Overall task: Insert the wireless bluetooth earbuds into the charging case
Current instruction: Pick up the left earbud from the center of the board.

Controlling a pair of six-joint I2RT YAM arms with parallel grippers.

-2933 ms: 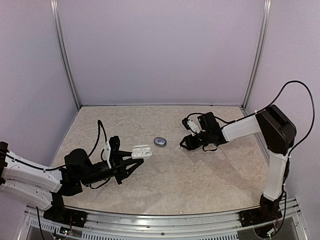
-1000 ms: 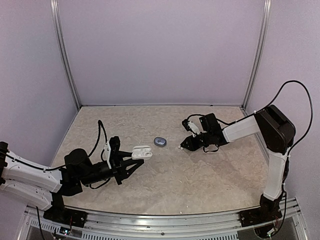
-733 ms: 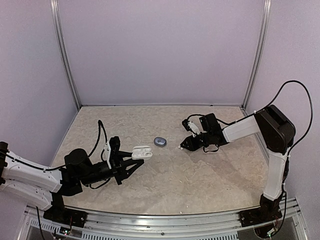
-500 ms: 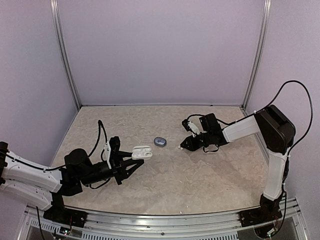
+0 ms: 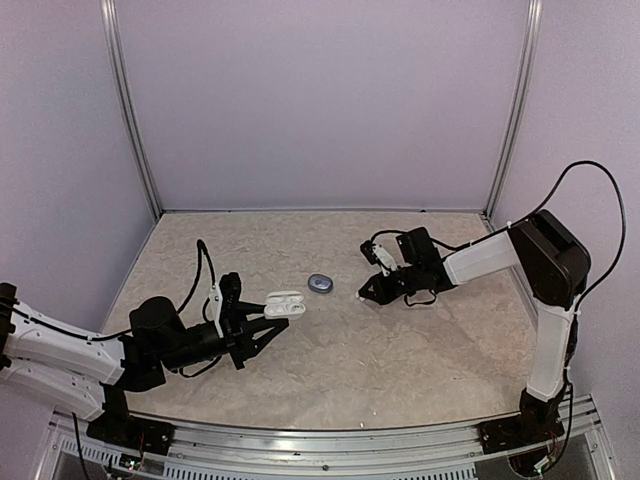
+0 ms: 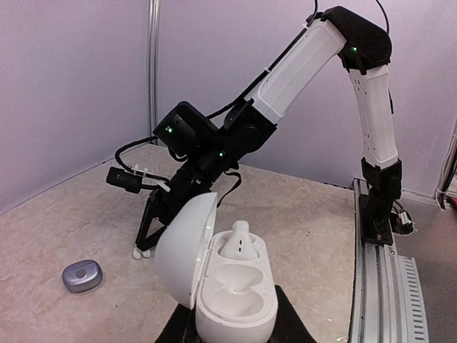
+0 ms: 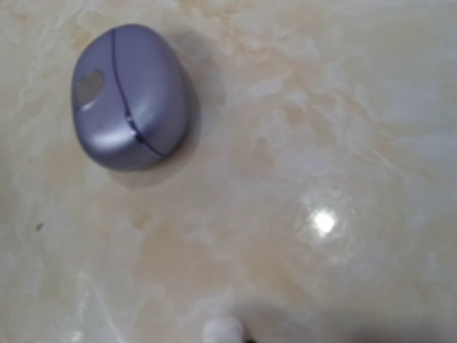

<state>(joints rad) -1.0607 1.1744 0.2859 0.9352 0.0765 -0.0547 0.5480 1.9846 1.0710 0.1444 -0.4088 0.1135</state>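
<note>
My left gripper (image 5: pixel 262 312) is shut on the base of a white charging case (image 6: pixel 235 296), holding it well above the table. Its lid (image 6: pixel 184 250) stands open to the back. One cream-white earbud (image 6: pixel 238 241) sits in the far socket and the near socket is empty. A second white earbud (image 6: pixel 139 251) lies on the table right at the fingertips of my right gripper (image 5: pixel 366 291). It shows at the bottom edge of the right wrist view (image 7: pixel 223 331). The side-on view hides the gap between those fingers.
A shut grey pebble-shaped case (image 5: pixel 321 284) lies on the marbled table (image 5: pixel 400 350) between the two grippers, left of the right gripper. Purple walls close in the back and both sides. A metal rail (image 6: pixel 382 286) runs along the near edge.
The right arm has shifted slightly over the white earbud on the table. The left arm and the open case have stayed still.
</note>
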